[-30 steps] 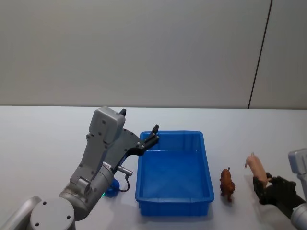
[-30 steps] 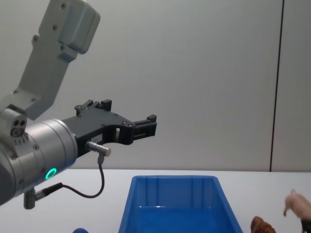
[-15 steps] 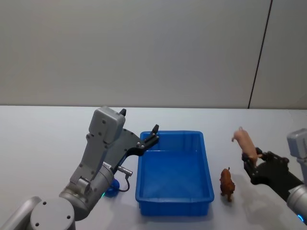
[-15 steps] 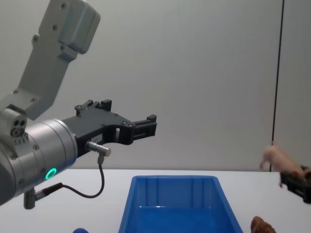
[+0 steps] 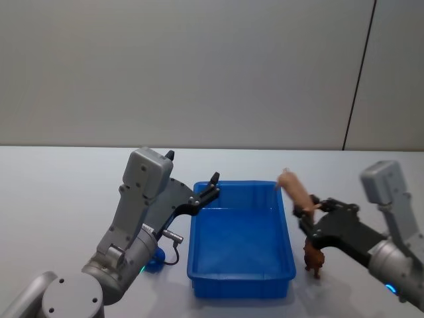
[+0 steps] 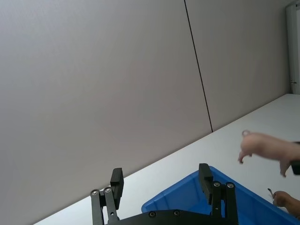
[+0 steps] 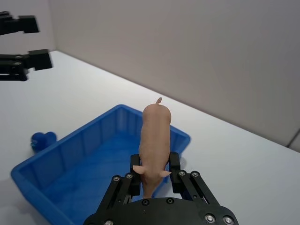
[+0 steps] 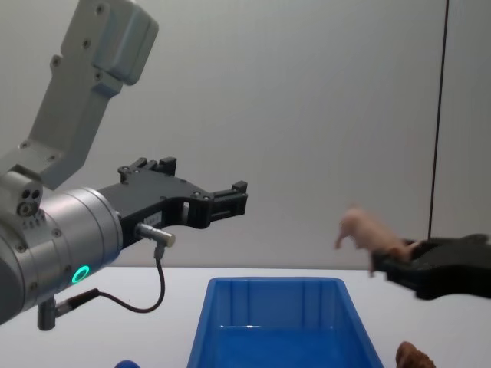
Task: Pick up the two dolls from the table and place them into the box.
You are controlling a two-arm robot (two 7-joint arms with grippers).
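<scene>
Bench [image 5: 59,192] carries the box [image 5: 242,278]. The right claw [image 5: 306,211] grips the pink doll [image 5: 295,189] in the air above the box's right edge. The left claw [image 5: 212,184] hangs open over its far left corner. The dark-blue doll [image 5: 151,264] sits left of the box, a brown toy [image 5: 313,255] right.

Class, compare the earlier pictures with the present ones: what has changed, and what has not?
The right gripper, shut on the pink doll, carried it up and leftward to above the box's right rim. The left gripper, the brown toy and the blue doll stayed put.
</scene>
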